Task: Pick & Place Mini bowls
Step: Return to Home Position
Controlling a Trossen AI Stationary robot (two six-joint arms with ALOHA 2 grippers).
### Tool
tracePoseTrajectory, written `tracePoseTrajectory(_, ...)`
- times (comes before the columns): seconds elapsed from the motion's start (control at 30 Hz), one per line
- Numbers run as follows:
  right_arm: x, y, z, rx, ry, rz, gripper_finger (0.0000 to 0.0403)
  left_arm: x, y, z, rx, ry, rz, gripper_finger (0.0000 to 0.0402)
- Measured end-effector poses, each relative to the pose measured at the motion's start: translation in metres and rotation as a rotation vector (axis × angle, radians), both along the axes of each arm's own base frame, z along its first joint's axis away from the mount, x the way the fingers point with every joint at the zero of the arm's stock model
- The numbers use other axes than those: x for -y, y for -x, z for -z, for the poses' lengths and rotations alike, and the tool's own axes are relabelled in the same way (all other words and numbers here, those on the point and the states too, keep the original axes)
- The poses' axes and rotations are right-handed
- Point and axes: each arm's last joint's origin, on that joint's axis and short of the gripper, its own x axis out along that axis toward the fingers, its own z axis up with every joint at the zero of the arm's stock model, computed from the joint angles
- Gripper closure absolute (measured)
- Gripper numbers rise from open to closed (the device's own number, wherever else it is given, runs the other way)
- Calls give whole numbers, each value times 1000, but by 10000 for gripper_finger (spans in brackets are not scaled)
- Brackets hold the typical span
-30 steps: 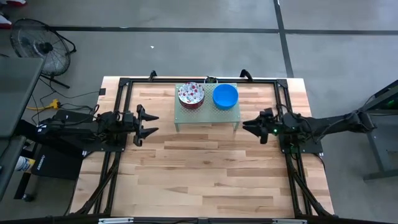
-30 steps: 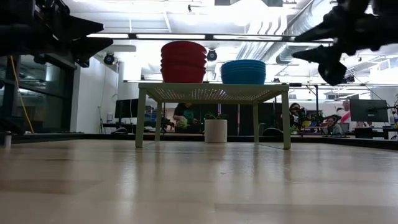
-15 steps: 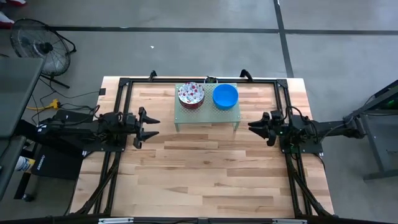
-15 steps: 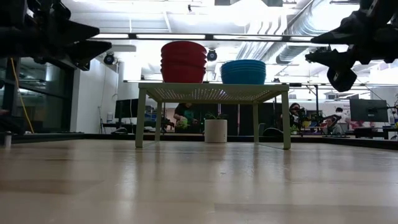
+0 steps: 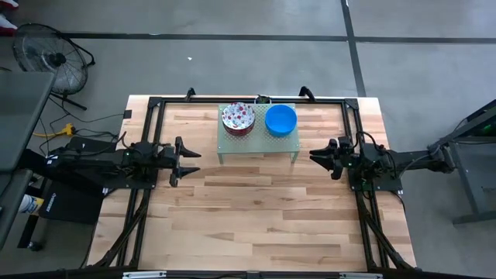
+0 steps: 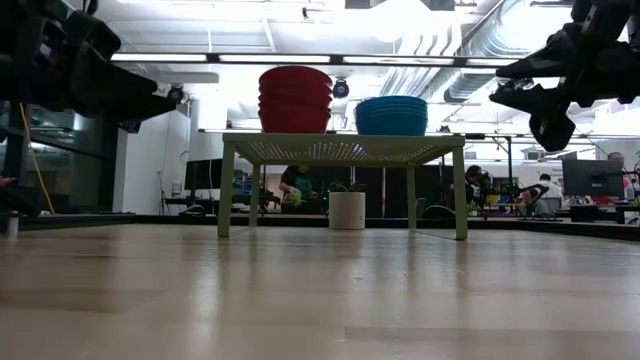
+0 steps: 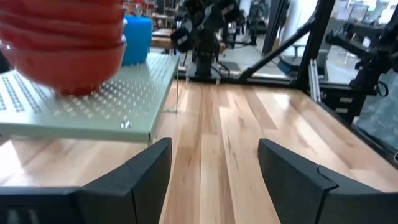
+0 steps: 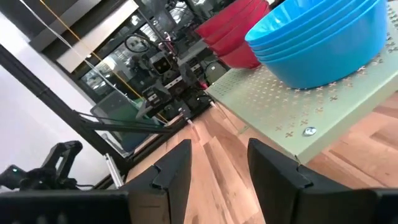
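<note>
The right arm has eased back toward its base and the left has lowered, left gripper and right gripper empty with fingers apart, leaving the patterned mini bowls and blue mini bowls stacked on the green stand between and ahead of them, so only homing seems left.

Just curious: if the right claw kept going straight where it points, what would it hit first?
The right gripper may graze the green stand's front corner; otherwise it meets the left gripper. Depth unclear.
</note>
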Motion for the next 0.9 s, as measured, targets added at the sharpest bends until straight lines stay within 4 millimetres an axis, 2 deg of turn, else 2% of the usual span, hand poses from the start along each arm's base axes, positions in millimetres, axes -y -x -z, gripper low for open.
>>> tracePoseTrajectory(0.53,-1,0,0,-26,178,-24,259,0,1,9,-92,1,-1,168)
tracePoseTrajectory(0.9,-1,0,0,-26,180,-24,259,0,1,9,-92,1,-1,168)
